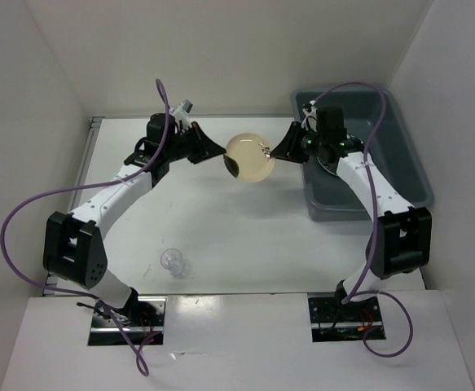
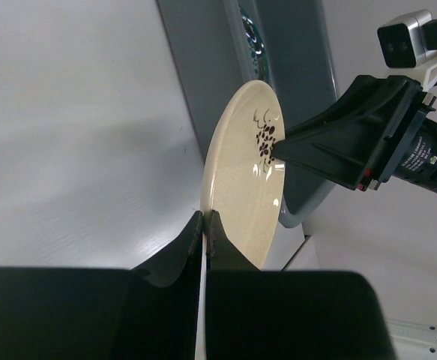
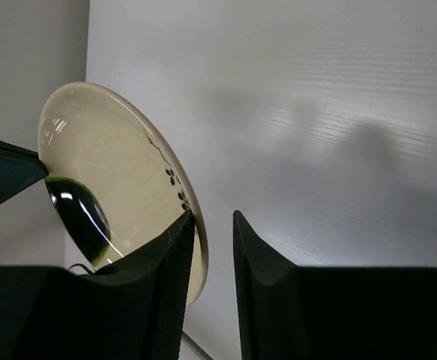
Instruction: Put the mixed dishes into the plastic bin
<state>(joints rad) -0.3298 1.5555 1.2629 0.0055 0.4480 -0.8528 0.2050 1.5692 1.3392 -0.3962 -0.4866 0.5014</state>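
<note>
cream plate [image 1: 249, 156] hangs in mid-air btwn both grippers, well above the tabletop [image 1: 245, 236], so nowhere near stowed yet. your left gripper [image 2: 205, 225] is clenched on the rim nearest it, and that's only a thin pinch. your right gripper [image 3: 213, 221] sits astride the opposite rim w/ jaws apart: one finger is by the plate's face and there's a clear gap on the other side, so it's not gripping yet. main risk imo is that left lets go before right has a real bite. then the plate drops to the tabletop under both grippers and prob chips or rolls off. second risk: right's overlap on the rim looks shallow. if it clamps only the lip, the glazed surface can slide out once the arm swings. third: if both clamp and the arms aren't lined up, you twist the plate btwn two pinches and it pops out of one. the plastic bin [image 1: 408, 175] is just behind the right gripper, close by its wrist. a hurried swing could knock the plate edge or the wrist vs the bin wall, so lift over the rim first. clear cup [image 1: 173, 262] sits well back from the left gripper, toward that arm's base, so it's no worry for this move. i'd get right deeper on the rim, close it fully and check the hold before left releases.
</note>
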